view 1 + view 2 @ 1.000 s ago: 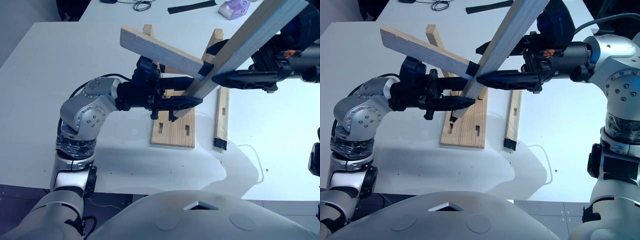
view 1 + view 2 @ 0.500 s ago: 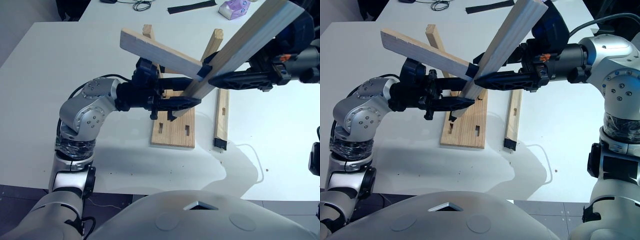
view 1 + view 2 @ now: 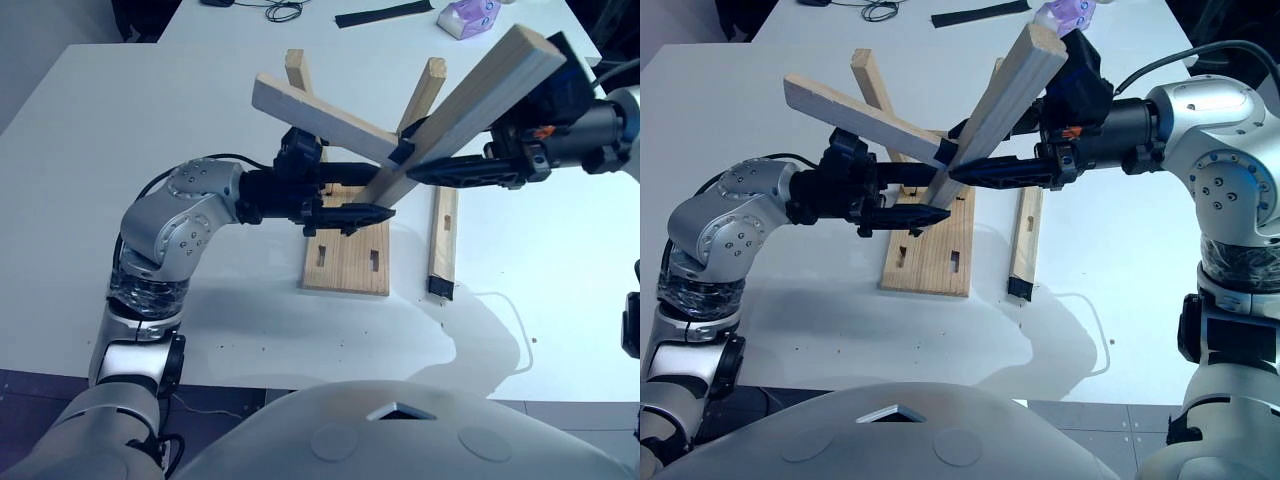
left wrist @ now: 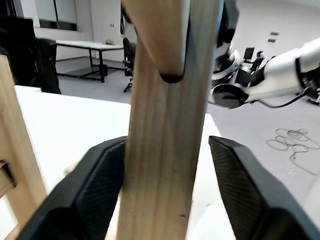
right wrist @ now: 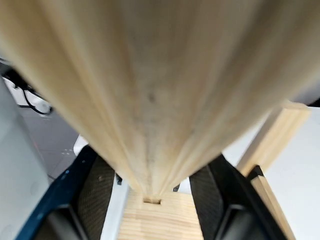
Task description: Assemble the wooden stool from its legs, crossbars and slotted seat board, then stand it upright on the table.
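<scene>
Wooden crossed legs [image 3: 470, 95] hang above the seat board [image 3: 350, 265], left gripper [image 3: 383, 190] and right gripper [image 3: 418, 165] both clamped on them.

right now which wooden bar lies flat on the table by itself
The narrow bar just right of the slotted seat board, black end toward the robot. The others slant up off the table, the long bar held in jaws.
</scene>
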`<state>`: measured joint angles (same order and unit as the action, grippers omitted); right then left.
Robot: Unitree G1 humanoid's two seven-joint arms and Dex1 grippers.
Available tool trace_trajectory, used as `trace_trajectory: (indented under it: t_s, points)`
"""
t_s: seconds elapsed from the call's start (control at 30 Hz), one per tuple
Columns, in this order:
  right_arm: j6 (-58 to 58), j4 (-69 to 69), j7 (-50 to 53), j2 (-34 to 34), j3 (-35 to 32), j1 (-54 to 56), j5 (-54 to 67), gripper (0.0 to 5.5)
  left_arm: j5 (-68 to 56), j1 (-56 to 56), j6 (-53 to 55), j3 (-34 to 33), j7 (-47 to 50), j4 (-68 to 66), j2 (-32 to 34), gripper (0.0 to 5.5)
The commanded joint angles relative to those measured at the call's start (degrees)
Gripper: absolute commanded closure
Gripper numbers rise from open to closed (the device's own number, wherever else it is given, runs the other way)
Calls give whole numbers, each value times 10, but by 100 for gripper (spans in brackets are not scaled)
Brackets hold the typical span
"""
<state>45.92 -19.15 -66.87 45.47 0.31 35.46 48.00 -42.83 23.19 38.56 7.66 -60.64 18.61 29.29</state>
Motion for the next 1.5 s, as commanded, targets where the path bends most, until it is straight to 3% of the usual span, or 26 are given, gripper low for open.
trace_trajectory:
  t_s: [0.03,0.2,0.73,1.17,1.5]
  points:
    - [-38,21,56,-23,-3,21,-53,340,29,-32,-16,23,-17,-4,18,197]
    - [-28,10,57,-25,-18,17,-45,340,61,-57,-55,31,-20,-8,27,142]
    - [-110,-12,47,20,-6,-82,-138,343,69,-198,-119,-47,-96,14,152,142]
    - [-80,-74,3,59,-8,-165,-107,343,86,-150,-134,-105,-77,-93,153,142]
    - [-68,-107,29,26,21,-186,-103,343,140,-109,-167,-92,-51,-163,127,142]
